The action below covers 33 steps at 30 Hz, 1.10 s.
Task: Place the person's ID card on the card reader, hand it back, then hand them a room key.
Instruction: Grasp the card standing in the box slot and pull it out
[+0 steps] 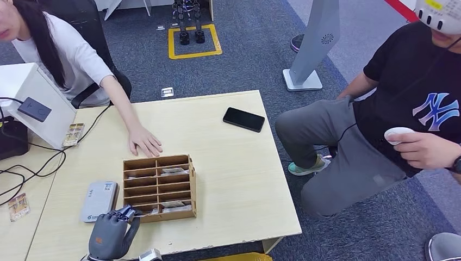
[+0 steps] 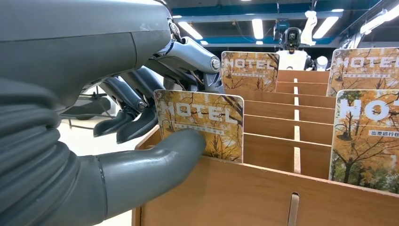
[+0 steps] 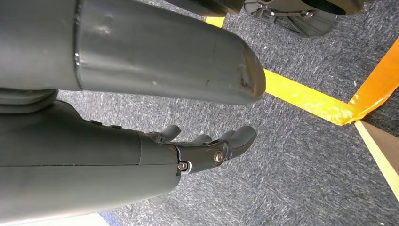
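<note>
A wooden card rack (image 1: pixel 192 187) stands near the table's front edge, with several HOTEL room key cards in its slots. My left hand (image 1: pixel 111 231) is at the rack's front left corner. In the left wrist view this left hand (image 2: pixel 94 94) pinches one room key card (image 2: pixel 207 122) between thumb and fingers, the card still standing in the front slot of the rack (image 2: pixel 263 193). A grey card reader (image 1: pixel 99 200) lies just left of the rack with nothing on it. My right hand (image 3: pixel 197 150) hangs over the carpet, holding nothing.
A person at the far left rests a hand (image 1: pixel 144 141) flat on the table behind the rack. A black phone (image 1: pixel 243 119) lies at the back right. Two loose cards (image 1: pixel 73 134) (image 1: pixel 18 206) lie on the left desk. Another person (image 1: pixel 380 136) sits at the right.
</note>
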Available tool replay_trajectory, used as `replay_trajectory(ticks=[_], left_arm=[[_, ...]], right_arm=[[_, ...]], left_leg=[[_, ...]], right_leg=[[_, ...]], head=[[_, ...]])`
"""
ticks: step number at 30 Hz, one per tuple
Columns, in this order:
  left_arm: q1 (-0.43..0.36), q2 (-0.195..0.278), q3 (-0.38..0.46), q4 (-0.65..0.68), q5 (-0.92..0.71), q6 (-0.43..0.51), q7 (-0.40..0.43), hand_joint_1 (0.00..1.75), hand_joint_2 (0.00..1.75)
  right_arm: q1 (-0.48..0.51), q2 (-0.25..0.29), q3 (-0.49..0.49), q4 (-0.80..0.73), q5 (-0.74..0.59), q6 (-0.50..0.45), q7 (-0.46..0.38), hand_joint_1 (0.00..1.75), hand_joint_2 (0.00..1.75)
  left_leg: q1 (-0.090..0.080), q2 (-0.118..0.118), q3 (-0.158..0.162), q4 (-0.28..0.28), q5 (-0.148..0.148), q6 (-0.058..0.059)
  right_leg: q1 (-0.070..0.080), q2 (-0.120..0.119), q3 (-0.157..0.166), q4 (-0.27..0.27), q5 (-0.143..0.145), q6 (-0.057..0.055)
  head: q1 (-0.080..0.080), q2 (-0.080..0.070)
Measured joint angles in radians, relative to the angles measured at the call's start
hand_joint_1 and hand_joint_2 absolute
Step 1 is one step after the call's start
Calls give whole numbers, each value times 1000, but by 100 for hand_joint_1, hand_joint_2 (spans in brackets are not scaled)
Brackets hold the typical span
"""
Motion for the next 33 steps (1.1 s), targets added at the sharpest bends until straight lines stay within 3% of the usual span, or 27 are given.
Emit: replay_trajectory(ticks=[18,21,24,26,28,31,33], left_arm=[[-3,18,-10,6,36,0,0,175,175],[-6,79,-6,-49,134,-42,-15,175,175],[-31,206,49,-181,311,-234,-72,175,175],[-81,277,112,-258,397,-350,-102,175,175],[-188,348,153,-319,500,-476,-100,175,175],[-467,438,167,-357,652,-702,-35,175,175],[-652,476,165,-360,694,-791,2,175,175]], right_arm=[[0,2,-2,0,11,0,0,0,0],[0,2,-4,0,4,-1,0,0,0],[0,2,-4,0,-6,-1,0,0,0],[0,1,-4,0,-4,0,0,0,0],[0,1,-4,-1,-1,2,0,0,0],[-5,0,-4,-3,11,3,-2,0,0],[-10,0,-4,-3,18,3,-4,0,0]], left_leg=[[0,0,0,0,0,0],[2,1,0,0,1,-1],[5,1,-1,0,3,-4],[6,-1,-2,0,5,-6],[7,-4,-6,0,8,-8],[9,-9,-16,1,15,-9],[9,-6,-18,1,17,-10]], right_leg=[[0,0,0,0,0,0],[1,1,-1,1,1,-1],[3,1,-3,1,2,-3],[4,0,-6,2,3,-5],[5,-3,-10,2,4,-7],[7,-9,-16,3,11,-9],[7,-6,-18,3,15,-10]], head=[[0,0],[0,0],[1,0],[0,0],[-1,0],[0,0],[0,0]])
